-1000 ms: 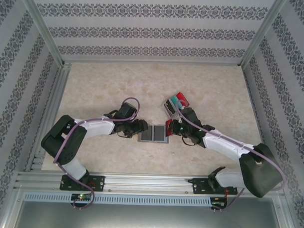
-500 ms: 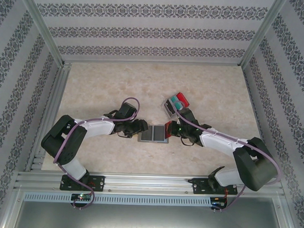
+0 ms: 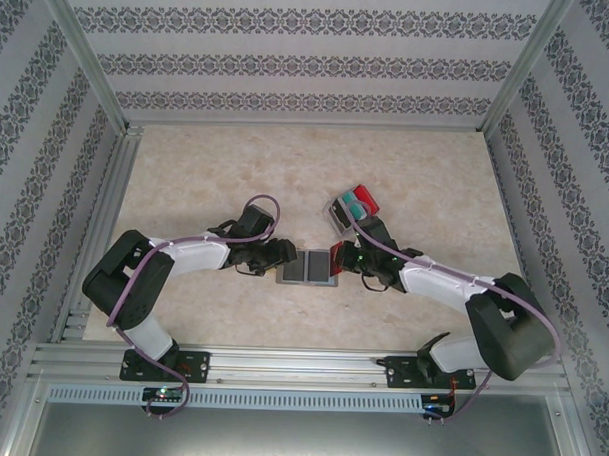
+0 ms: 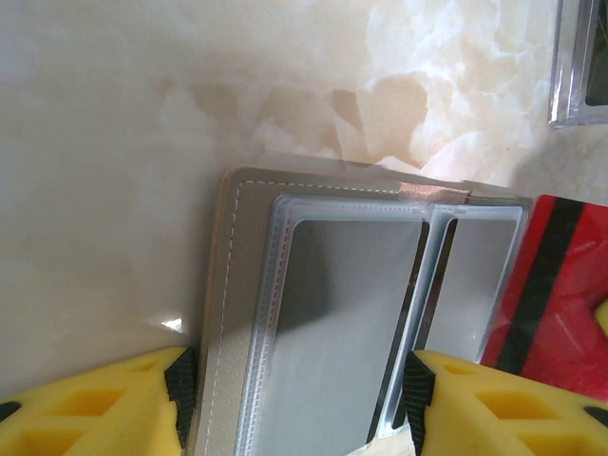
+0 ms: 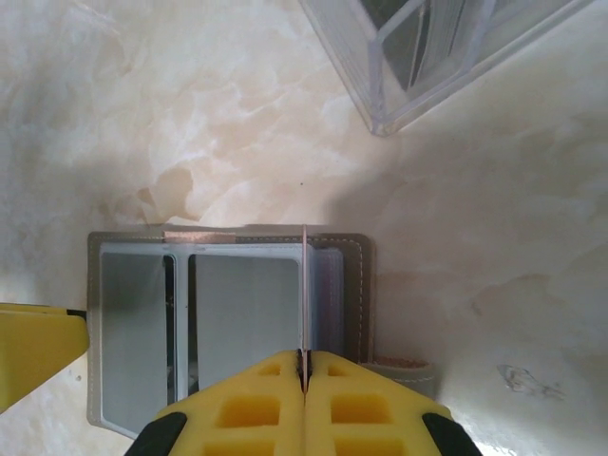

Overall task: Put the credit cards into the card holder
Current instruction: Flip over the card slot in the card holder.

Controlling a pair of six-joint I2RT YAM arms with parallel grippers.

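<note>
- My right gripper was clamped shut, its two yellow fingers pressed together on the red card. From my right wrist the card showed edge-on, as a thin upright line.
- That card stood over the card holder, at the right side of its clear sleeves and just inside the stitched border. I could not tell whether its lower edge sat inside a sleeve.
- A small clasp tab stuck out from the holder's edge, just beside my right fingers.
- My left gripper was spread wide. One yellow finger sat at the holder's outer edge and the other at its fold, so one panel lay between them. I could not tell whether they pressed on it.
- From my left wrist the holder lay open and flat, with clear plastic pockets over a grey lining. The red card, with its black stripe, rose at the far panel's side.
- From above, both grippers faced each other across the holder, which lay on the marble-patterned table, nearer the arm bases than the back wall.
- A clear box stood just beyond my right gripper, holding red and teal cards.
</note>
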